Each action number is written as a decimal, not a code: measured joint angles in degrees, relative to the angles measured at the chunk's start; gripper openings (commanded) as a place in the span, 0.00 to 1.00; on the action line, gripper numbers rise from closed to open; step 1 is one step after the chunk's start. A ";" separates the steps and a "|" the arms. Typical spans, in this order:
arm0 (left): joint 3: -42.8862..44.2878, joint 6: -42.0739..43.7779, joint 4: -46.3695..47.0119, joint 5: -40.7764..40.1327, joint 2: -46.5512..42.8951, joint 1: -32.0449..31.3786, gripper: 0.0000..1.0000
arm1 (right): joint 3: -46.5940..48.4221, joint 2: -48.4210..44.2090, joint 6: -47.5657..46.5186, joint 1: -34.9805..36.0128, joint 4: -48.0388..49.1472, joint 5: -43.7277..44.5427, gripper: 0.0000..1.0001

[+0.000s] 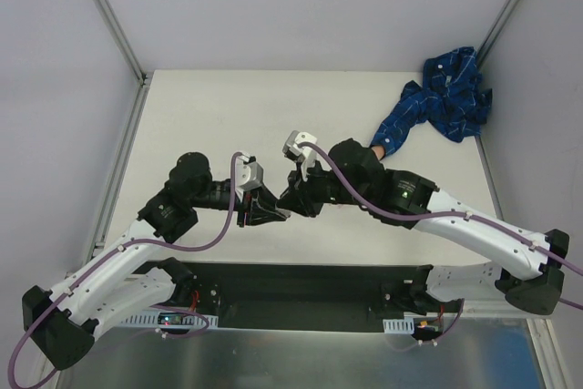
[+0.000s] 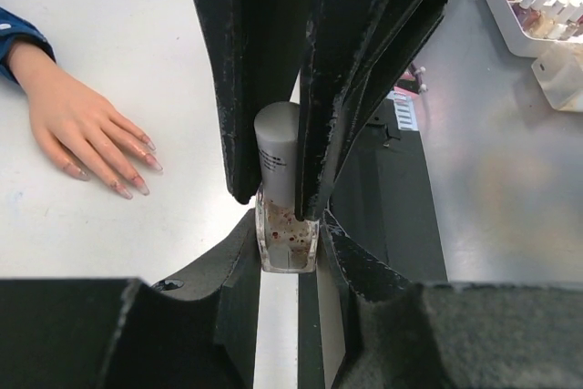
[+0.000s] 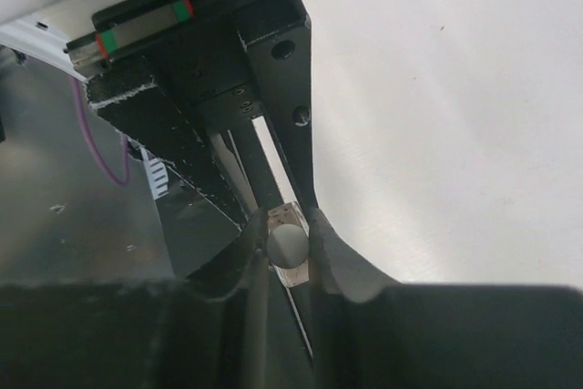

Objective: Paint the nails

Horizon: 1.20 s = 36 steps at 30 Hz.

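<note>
Left hand [image 2: 288, 230] fills the foreground, clenched tight on the small clear glass polish bottle [image 2: 288, 252] with reddish specks inside. Right hand [image 3: 289, 241] sits over it, fingers pressed against both sides of the grey cylindrical cap [image 2: 278, 138]. Off to the side, the glossy pinkish nails [image 2: 156, 167] of the flesh-coloured mannequin hand [image 2: 77, 120] lie flat on the white desk [image 2: 137, 34], well apart from the bottle, with the blue patterned sleeve [image 1: 446, 97] bunched beyond the wrist.
</note>
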 measured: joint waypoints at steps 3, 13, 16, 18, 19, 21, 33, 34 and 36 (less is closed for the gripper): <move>0.00 -0.59 -0.20 -0.98 -0.26 0.02 0.00 | -0.07 0.00 -0.48 0.52 0.11 2.64 0.01; -0.70 1.90 -1.44 -16.74 -5.27 -0.02 0.00 | 11.61 12.02 16.26 16.59 -5.60 51.98 0.00; -1.25 2.69 -2.19 -20.09 -6.40 -0.02 0.00 | 13.81 15.78 20.44 18.58 -6.32 60.83 0.00; -1.42 3.10 -2.16 -21.16 -6.45 -0.04 0.00 | 13.86 16.37 22.18 18.78 -6.29 63.06 0.00; -1.44 3.17 -2.01 -21.35 -6.38 -0.04 0.00 | 13.86 16.39 22.75 18.80 -6.29 63.54 0.01; -1.44 3.19 -1.33 -21.53 -6.38 -0.04 0.00 | 13.86 16.26 23.76 18.78 -6.10 64.26 0.00; -1.42 2.40 0.44 -21.07 -6.16 0.13 0.85 | 8.24 11.50 22.73 16.41 -2.45 61.31 0.01; -1.42 2.12 0.44 -20.76 -6.19 0.13 0.87 | 7.48 10.91 22.03 15.98 -1.81 61.02 0.01; -1.42 2.10 0.39 -19.80 -6.21 0.13 0.94 | 5.90 9.53 20.57 14.95 -0.74 60.54 0.01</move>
